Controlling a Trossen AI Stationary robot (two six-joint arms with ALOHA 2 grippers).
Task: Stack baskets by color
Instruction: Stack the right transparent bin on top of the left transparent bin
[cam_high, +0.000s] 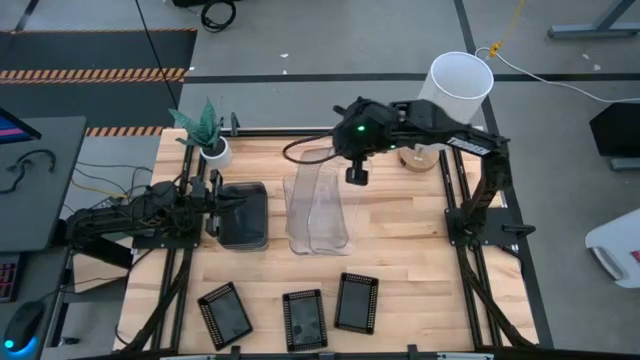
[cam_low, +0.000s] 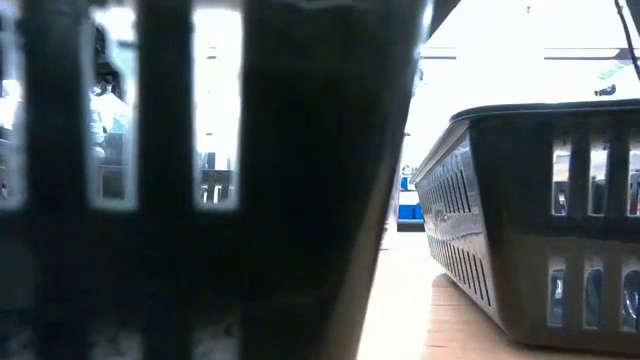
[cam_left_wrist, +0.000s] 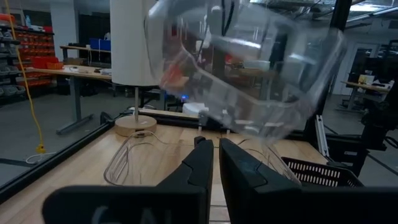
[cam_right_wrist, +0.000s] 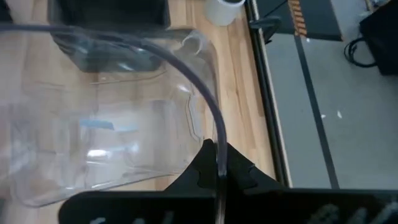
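My right gripper (cam_high: 355, 172) reaches over the middle of the table from the right and is shut on a clear basket (cam_left_wrist: 249, 74), which hangs tilted in the air. Under it another clear basket (cam_high: 318, 228) rests on the table. A stack of smoky grey baskets (cam_high: 243, 213) sits at the left. Just left of that stack my left gripper (cam_left_wrist: 214, 163) waits, level and shut, with nothing between its fingers. Three black mesh trays (cam_high: 224, 313) (cam_high: 304, 320) (cam_high: 357, 301) lie flat along the near edge. My right gripper pinches the clear basket's rim (cam_right_wrist: 218, 152) between its two fingers, at the rounded far end of the basket. The fingers slant down from the far right side and lie across the rim. The basket is lifted off the table and tilted, above the other clear basket.
A tall white cylinder (cam_high: 460, 85) on a wooden foot stands at the far right, and a small potted plant (cam_high: 207, 135) at the far left corner. Black mesh trays (cam_low: 540, 230) close to the low camera block most of its view. Bare wood lies at the table's right.
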